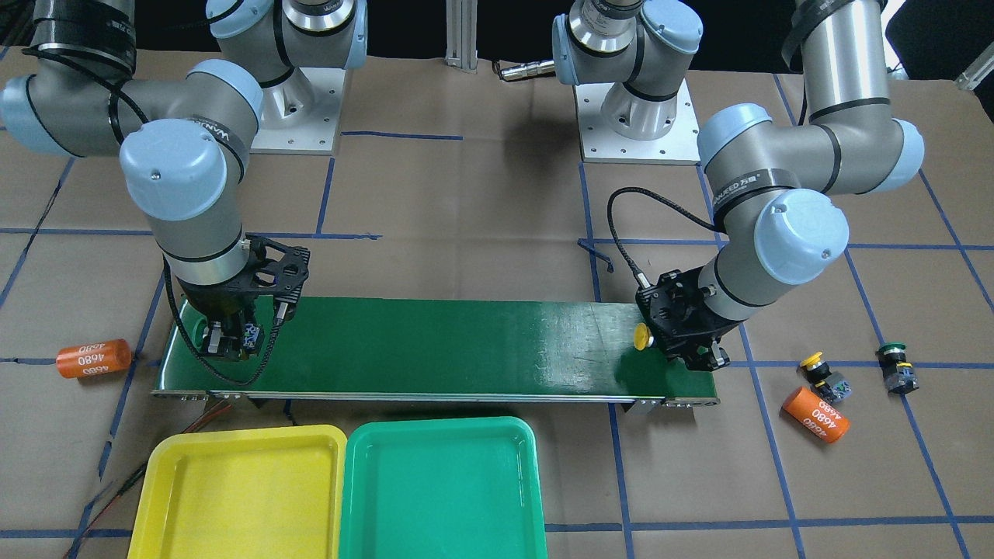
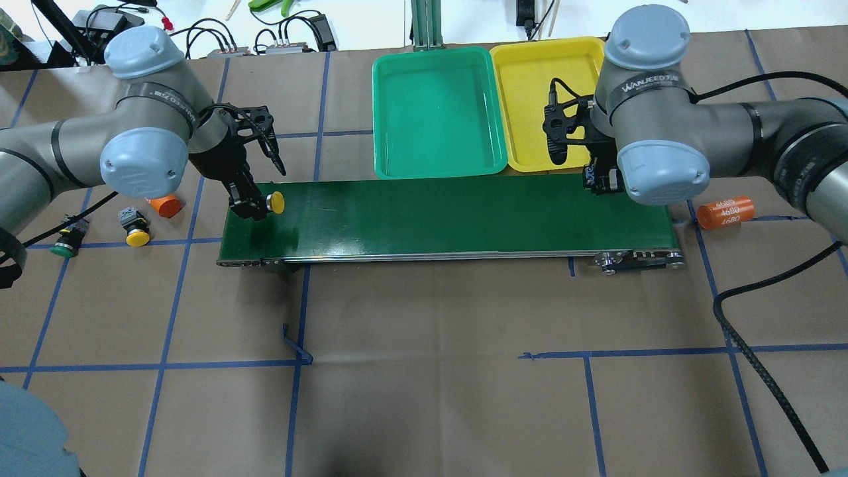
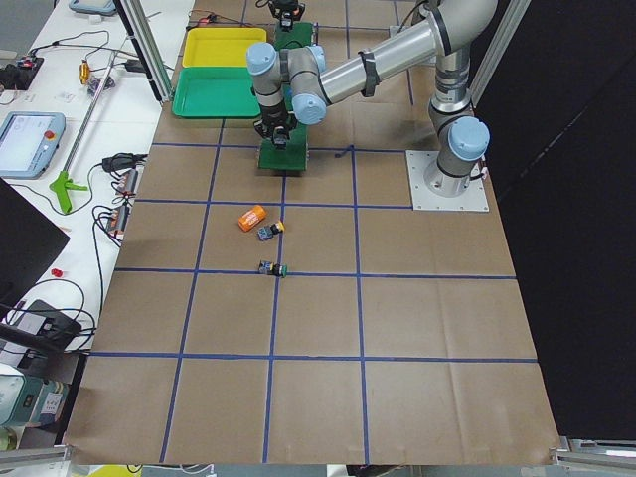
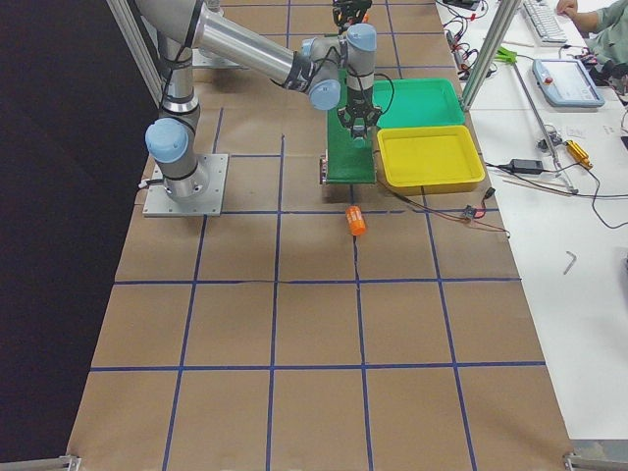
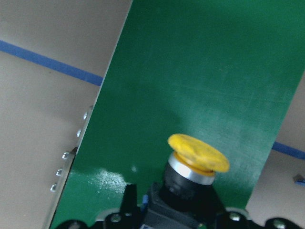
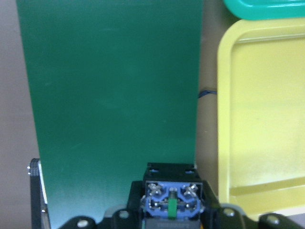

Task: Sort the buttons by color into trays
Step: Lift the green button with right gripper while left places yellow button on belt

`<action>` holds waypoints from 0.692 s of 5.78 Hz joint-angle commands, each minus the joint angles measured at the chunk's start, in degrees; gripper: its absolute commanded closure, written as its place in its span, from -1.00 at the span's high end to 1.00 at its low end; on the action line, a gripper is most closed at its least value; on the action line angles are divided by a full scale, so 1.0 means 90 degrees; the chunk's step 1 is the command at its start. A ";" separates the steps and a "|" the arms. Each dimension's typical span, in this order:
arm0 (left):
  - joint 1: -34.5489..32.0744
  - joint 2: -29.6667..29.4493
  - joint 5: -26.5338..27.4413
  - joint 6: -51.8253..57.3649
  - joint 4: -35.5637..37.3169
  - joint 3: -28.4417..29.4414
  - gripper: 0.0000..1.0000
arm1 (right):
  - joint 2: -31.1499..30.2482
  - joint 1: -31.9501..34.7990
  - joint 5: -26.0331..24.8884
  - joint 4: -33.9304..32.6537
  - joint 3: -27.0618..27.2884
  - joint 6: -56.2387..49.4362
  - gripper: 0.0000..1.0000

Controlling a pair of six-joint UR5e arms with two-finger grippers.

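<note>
Seen from overhead, the left gripper [image 2: 255, 207] hangs over the 9 o'clock end of the dark-green conveyor belt [image 2: 450, 215]. Its jaws pinch the black body of a yellow-capped button [image 2: 275, 202], which lies on its side with the cap pointing toward 3 o'clock along the belt. Whether that button touches the belt cannot be told. The right gripper [image 2: 599, 180] is at the belt's 3 o'clock end, over its far edge and just at 6 o'clock of the yellow tray [image 2: 523, 99]. Its jaws are clamped on a fourth button [image 6: 171, 202]; the wrist camera sees only the blue terminal end, and the cap is hidden. The green tray [image 2: 437, 112] sits at 12 o'clock of the belt's middle, rim touching the yellow tray, which lies on its 3 o'clock side. On the brown paper-covered bench [image 2: 430, 364], well out at 9 o'clock of the belt, lie a loose yellow button [image 2: 137, 228] and, farther toward 9 o'clock, a green button [image 2: 66, 243]. They lie apart from each other. An orange cylinder [image 2: 164, 205] lies at about 1 o'clock of the loose yellow button, partly under the left arm. A second orange cylinder [image 2: 725, 212] lies just past the belt's 3 o'clock end.
</note>
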 commanded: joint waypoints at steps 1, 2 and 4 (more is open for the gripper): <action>-0.0066 0.0007 0.0028 -0.0318 0.0517 -0.0464 -0.84 | 0.0949 0.0198 0.0160 0.0131 -0.1454 0.0089 -0.92; -0.0066 -0.0013 0.0028 -0.0281 0.0529 -0.0447 -0.37 | 0.1692 0.0547 0.0248 0.0412 -0.2527 0.0167 -0.92; 0.0040 0.0152 0.0222 -0.0223 0.0432 -0.0369 0.98 | 0.3031 0.1260 0.0249 0.0542 -0.4045 0.0527 -0.92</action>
